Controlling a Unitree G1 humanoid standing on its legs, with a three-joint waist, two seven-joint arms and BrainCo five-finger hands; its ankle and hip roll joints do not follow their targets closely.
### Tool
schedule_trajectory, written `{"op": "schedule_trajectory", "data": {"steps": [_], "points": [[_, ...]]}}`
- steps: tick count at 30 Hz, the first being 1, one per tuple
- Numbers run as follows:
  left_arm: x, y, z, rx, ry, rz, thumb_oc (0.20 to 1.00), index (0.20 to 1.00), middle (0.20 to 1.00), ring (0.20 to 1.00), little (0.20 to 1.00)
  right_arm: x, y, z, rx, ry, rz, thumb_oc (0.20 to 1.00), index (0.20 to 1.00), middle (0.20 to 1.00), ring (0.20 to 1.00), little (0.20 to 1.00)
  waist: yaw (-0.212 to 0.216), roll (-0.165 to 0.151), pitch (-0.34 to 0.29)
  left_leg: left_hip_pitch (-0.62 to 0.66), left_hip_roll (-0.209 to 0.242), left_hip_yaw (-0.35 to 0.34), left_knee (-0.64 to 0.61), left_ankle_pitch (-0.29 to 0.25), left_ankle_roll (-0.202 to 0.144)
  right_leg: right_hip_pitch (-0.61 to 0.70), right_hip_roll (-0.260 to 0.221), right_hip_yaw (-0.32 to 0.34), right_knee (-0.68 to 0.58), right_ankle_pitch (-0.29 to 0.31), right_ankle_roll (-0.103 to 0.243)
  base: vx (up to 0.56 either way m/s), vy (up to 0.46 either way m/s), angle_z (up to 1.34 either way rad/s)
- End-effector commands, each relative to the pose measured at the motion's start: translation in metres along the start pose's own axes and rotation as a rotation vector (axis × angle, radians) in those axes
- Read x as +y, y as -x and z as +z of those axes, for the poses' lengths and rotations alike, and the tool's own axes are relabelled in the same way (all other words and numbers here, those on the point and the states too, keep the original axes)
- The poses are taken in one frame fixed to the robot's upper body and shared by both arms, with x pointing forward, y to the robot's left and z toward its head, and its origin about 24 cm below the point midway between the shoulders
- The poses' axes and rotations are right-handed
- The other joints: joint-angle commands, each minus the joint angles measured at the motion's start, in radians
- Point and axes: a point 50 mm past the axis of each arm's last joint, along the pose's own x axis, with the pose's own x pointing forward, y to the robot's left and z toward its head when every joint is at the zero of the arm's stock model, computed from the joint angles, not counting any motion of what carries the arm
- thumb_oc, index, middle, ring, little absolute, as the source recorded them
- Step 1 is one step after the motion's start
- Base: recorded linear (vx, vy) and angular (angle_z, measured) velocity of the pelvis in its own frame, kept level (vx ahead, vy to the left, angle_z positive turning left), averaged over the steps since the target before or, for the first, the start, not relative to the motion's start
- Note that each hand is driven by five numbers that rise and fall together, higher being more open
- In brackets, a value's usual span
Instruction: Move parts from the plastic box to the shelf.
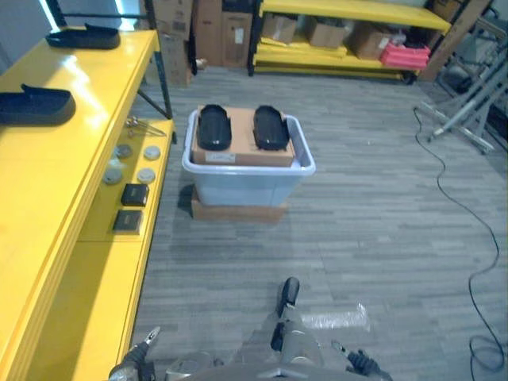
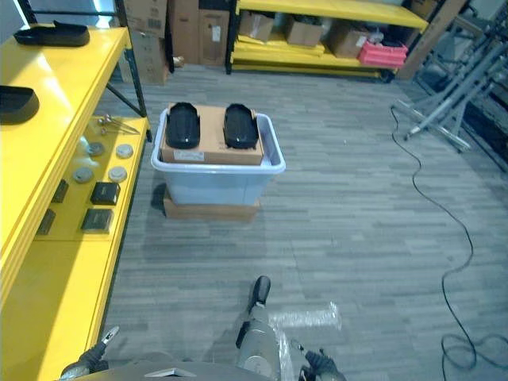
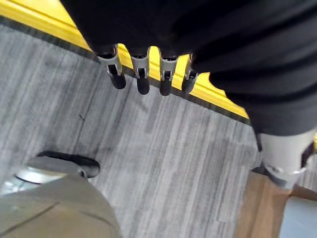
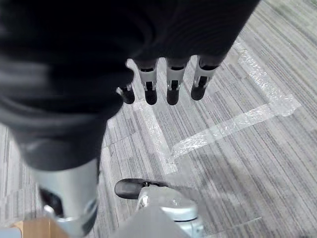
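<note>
- I count one pale plastic box (image 1: pixel 248 178) on the floor, holding one brown carton (image 1: pixel 242 147).
- Two black parts (image 1: pixel 213 127) (image 1: pixel 271 127) lie side by side on that carton.
- Two more black parts (image 1: pixel 33 103) (image 1: pixel 83 36) sit on the yellow shelf (image 1: pixel 71 171).
- Lower shelf level: I make out four small round grey pieces (image 1: pixel 146 175) and four small black blocks (image 1: pixel 134 194).
- Two robot hands, left (image 3: pixel 143 74) and right (image 4: pixel 168 82), fingers straight.

We see grey plank flooring (image 1: pixel 381 214), clear tape strips (image 4: pixel 237 121) on it, and yellow racking (image 1: pixel 349 16) with cardboard boxes (image 1: pixel 325 33) beyond.
</note>
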Motion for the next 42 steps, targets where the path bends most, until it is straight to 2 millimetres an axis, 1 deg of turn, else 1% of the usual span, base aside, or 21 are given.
{"op": "schedule_trajectory", "data": {"steps": [1, 3, 5, 6, 8, 11, 12, 14, 16, 17, 18, 19, 20, 21, 22, 24, 25, 29, 35, 41, 42], "points": [[0.006, 0.0, 0.01, -0.05, -0.056, -0.002, 1.0, 1.0, 1.0, 1.0, 1.0, -0.003, -0.004, 0.023, -0.081, -0.013, -0.015, 1.0, 1.0, 1.0, 1.0, 1.0, 0.019, -0.012, -0.033, -0.081, 0.073, 0.087, -0.037, 0.017, 0.001, 0.131, -0.031, 0.036, -0.092, 0.096, 0.09, 0.34, -0.255, 0.55], [0.006, 0.0, 0.008, -0.037, -0.048, 0.009, 1.0, 1.0, 1.0, 1.0, 1.0, -0.006, -0.005, 0.024, -0.069, -0.004, -0.033, 1.0, 1.0, 1.0, 1.0, 1.0, 0.021, -0.018, -0.055, -0.065, 0.103, 0.079, -0.025, 0.01, -0.016, 0.157, -0.009, 0.046, -0.057, 0.061, 0.082, 0.43, -0.319, 0.68], [0.003, 0.0, 0.005, -0.028, -0.038, -0.002, 1.0, 1.0, 1.0, 1.0, 1.0, -0.009, -0.006, 0.028, -0.053, 0.022, -0.043, 1.0, 1.0, 1.0, 1.0, 1.0, 0.027, -0.031, -0.082, -0.032, 0.155, 0.089, 0.009, 0.014, -0.05, 0.184, 0.023, 0.036, -0.012, 0.034, 0.049, 0.43, -0.339, 0.47], [0.003, 0.0, 0.005, -0.028, -0.038, -0.002, 1.0, 1.0, 1.0, 1.0, 1.0, -0.009, -0.006, 0.028, -0.053, 0.022, -0.044, 1.0, 1.0, 1.0, 1.0, 1.0, 0.027, -0.03, -0.082, -0.032, 0.156, 0.089, 0.009, 0.013, -0.051, 0.185, 0.024, 0.035, -0.012, 0.034, 0.049, 0.38, -0.343, 0.05], [-0.003, 0.0, 0.004, -0.029, -0.028, -0.015, 1.0, 1.0, 1.0, 1.0, 1.0, -0.011, -0.007, 0.032, -0.032, 0.08, -0.048, 1.0, 1.0, 1.0, 1.0, 1.0, 0.029, -0.028, -0.097, -0.047, 0.216, 0.088, 0.112, 0.098, -0.088, 0.213, 0.079, 0.029, -0.013, 0.001, -0.006, 0.3, -0.336, -0.07], [-0.009, -0.001, 0.006, -0.034, -0.02, -0.02, 1.0, 1.0, 1.0, 1.0, 1.0, -0.016, -0.008, 0.033, -0.016, 0.115, -0.064, 1.0, 1.0, 1.0, 1.0, 1.0, 0.037, -0.03, -0.093, -0.122, 0.25, 0.083, 0.29, 0.175, -0.108, 0.237, 0.107, 0.014, -0.024, -0.028, -0.052, 0.12, -0.252, -0.02], [-0.014, -0.001, 0.009, -0.043, -0.013, -0.027, 1.0, 1.0, 1.0, 1.0, 1.0, -0.023, -0.008, 0.033, -0.005, 0.115, -0.081, 1.0, 1.0, 1.0, 1.0, 1.0, 0.046, -0.025, -0.076, -0.244, 0.263, 0.051, 0.493, 0.225, -0.119, 0.265, 0.133, -0.004, -0.042, -0.043, -0.089, 0.05, -0.233, -0.16], [-0.017, -0.002, 0.014, -0.055, 0.004, -0.023, 1.0, 1.0, 1.0, 1.0, 1.0, -0.028, -0.008, 0.033, 0.003, 0.115, -0.091, 1.0, 1.0, 1.0, 1.0, 1.0, 0.057, -0.022, -0.053, -0.327, 0.241, 0.046, 0.547, 0.221, -0.108, 0.289, 0.141, -0.013, -0.055, -0.054, -0.099, 0.04, -0.135, 0.04], [-0.016, -0.003, 0.019, -0.066, 0.028, -0.013, 1.0, 1.0, 1.0, 1.0, 1.0, -0.029, -0.008, 0.031, 0.006, 0.119, -0.091, 1.0, 1.0, 1.0, 1.0, 1.0, 0.06, -0.015, -0.031, -0.354, 0.232, 0.091, 0.464, 0.214, -0.101, 0.325, 0.147, -0.026, -0.069, -0.067, -0.092, 0.06, 0.009, 0.11], [-0.013, -0.003, 0.021, -0.07, 0.042, 0.0, 1.0, 1.0, 1.0, 1.0, 1.0, -0.029, -0.008, 0.028, 0.005, 0.131, -0.086, 1.0, 1.0, 1.0, 1.0, 1.0, 0.056, -0.01, -0.022, -0.341, 0.24, 0.135, 0.343, 0.223, -0.103, 0.351, 0.147, -0.039, -0.079, -0.07, -0.081, 0.07, 0.063, 0.02], [-0.012, -0.003, 0.022, -0.07, 0.043, 0.002, 1.0, 1.0, 1.0, 1.0, 1.0, -0.029, -0.008, 0.028, 0.004, 0.134, -0.085, 1.0, 1.0, 1.0, 1.0, 1.0, 0.056, -0.009, -0.02, -0.335, 0.242, 0.147, 0.309, 0.23, -0.105, 0.359, 0.147, -0.042, -0.083, -0.071, -0.078, 0.1, 0.131, 0.0], [-0.012, -0.003, 0.023, -0.071, 0.042, 0.008, 1.0, 1.0, 1.0, 1.0, 1.0, -0.028, -0.007, 0.024, 0.003, 0.14, -0.087, 1.0, 1.0, 1.0, 1.0, 1.0, 0.052, 0.006, -0.018, -0.333, 0.257, 0.2, 0.137, 0.277, -0.121, 0.385, 0.149, -0.059, -0.096, -0.069, -0.066, 0.13, 0.107, 0.04], [-0.012, -0.003, 0.023, -0.069, 0.042, 0.01, 1.0, 1.0, 1.0, 1.0, 1.0, -0.029, -0.007, 0.022, 0.004, 0.142, -0.088, 1.0, 1.0, 1.0, 1.0, 1.0, 0.053, 0.012, -0.017, -0.323, 0.261, 0.198, 0.105, 0.265, -0.136, 0.404, 0.154, -0.054, -0.102, -0.08, -0.055, 0.21, 0.246, 0.3], [-0.012, -0.004, 0.025, -0.062, 0.029, 0.014, 1.0, 1.0, 1.0, 1.0, 1.0, -0.027, -0.005, 0.016, 0.005, 0.131, -0.093, 1.0, 1.0, 1.0, 1.0, 1.0, 0.039, 0.022, -0.023, -0.288, 0.273, 0.237, -0.033, 0.289, -0.14, 0.419, 0.135, -0.074, -0.108, -0.079, -0.036, 0.16, 0.171, 0.22], [-0.012, -0.004, 0.025, -0.062, 0.029, 0.015, 1.0, 1.0, 1.0, 1.0, 1.0, -0.027, -0.005, 0.016, 0.006, 0.131, -0.093, 1.0, 1.0, 1.0, 1.0, 1.0, 0.039, 0.022, -0.023, -0.287, 0.273, 0.238, -0.035, 0.29, -0.14, 0.419, 0.134, -0.074, -0.108, -0.079, -0.036, 0.05, 0.218, 0.11], [-0.012, -0.004, 0.028, -0.07, 0.021, 0.011, 1.0, 1.0, 1.0, 1.0, 1.0, -0.024, -0.005, 0.014, -0.003, 0.123, -0.083, 1.0, 1.0, 1.0, 1.0, 1.0, 0.036, 0.031, -0.029, -0.254, 0.245, 0.197, -0.102, 0.296, -0.123, 0.39, 0.121, -0.066, -0.086, -0.077, -0.031, 0.0, 0.112, -0.06], [-0.012, -0.004, 0.029, -0.074, 0.018, 0.009, 1.0, 1.0, 1.0, 1.0, 1.0, -0.022, -0.004, 0.013, -0.005, 0.121, -0.076, 1.0, 1.0, 1.0, 1.0, 1.0, 0.037, 0.036, -0.031, -0.236, 0.235, 0.181, -0.12, 0.29, -0.123, 0.387, 0.119, -0.063, -0.081, -0.079, -0.027, 0.07, 0.072, -0.03], [-0.011, -0.004, 0.028, -0.081, 0.007, 0.01, 1.0, 1.0, 1.0, 1.0, 1.0, -0.014, -0.003, 0.004, 0.006, 0.111, -0.053, 1.0, 1.0, 1.0, 1.0, 1.0, 0.038, 0.047, -0.04, -0.191, 0.218, 0.183, -0.168, 0.284, -0.126, 0.392, 0.12, -0.069, -0.082, -0.085, -0.02, 0.1, 0.012, 0.04], [-0.018, -0.002, 0.02, -0.08, -0.027, -0.009, 1.0, 1.0, 1.0, 1.0, 1.0, -0.002, -0.002, 0.003, 0.004, 0.122, -0.028, 1.0, 1.0, 1.0, 1.0, 1.0, 0.043, 0.038, -0.058, -0.176, 0.207, 0.185, -0.183, 0.272, -0.124, 0.395, 0.131, -0.059, -0.123, -0.075, -0.018, 0.06, -0.042, 0.1], [-0.016, -0.002, 0.021, -0.081, 0.019, 0.004, 1.0, 1.0, 1.0, 1.0, 1.0, -0.007, -0.002, 0.0, 0.02, 0.164, -0.025, 1.0, 1.0, 1.0, 1.0, 1.0, 0.039, 0.024, -0.059, -0.207, 0.23, 0.189, -0.1, 0.249, -0.134, 0.398, 0.142, -0.043, -0.123, -0.085, -0.035, 0.03, -0.103, -0.08], [-0.017, -0.003, 0.022, -0.081, 0.033, 0.008, 1.0, 1.0, 1.0, 1.0, 1.0, -0.007, -0.002, 0.002, 0.019, 0.178, -0.025, 1.0, 1.0, 1.0, 1.0, 1.0, 0.038, 0.016, -0.048, -0.237, 0.243, 0.184, -0.035, 0.236, -0.137, 0.393, 0.146, -0.036, -0.117, -0.088, -0.045, -0.02, -0.17, -0.07]]}}
